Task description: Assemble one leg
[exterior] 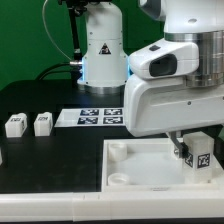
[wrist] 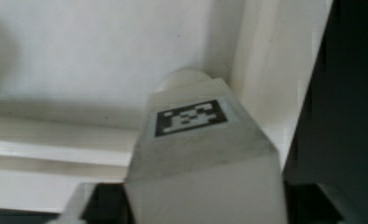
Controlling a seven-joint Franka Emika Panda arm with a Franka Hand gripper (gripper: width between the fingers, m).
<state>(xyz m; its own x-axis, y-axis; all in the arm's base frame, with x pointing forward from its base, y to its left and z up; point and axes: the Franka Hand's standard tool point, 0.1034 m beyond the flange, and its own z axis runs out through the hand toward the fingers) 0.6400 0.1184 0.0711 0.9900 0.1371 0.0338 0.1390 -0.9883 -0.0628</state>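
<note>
My gripper [exterior: 190, 152] is shut on a leg [exterior: 201, 155], a small white block with a black-and-white tag. I hold it at the corner of the large white square tray-like part [exterior: 135, 160] on the exterior view's right, down by the tray's surface. In the wrist view the leg [wrist: 202, 140] fills the middle between my dark fingers [wrist: 110, 200], its tag facing the camera, beside the tray's raised rim [wrist: 270, 50]. Whether the leg touches a socket is hidden. Two more legs [exterior: 15, 125] [exterior: 42, 123] stand on the black table at the exterior view's left.
The marker board [exterior: 92, 118] lies on the black table behind the tray. The robot base [exterior: 100, 50] stands at the back. A round corner socket [exterior: 117, 178] shows at the tray's near corner on the exterior view's left.
</note>
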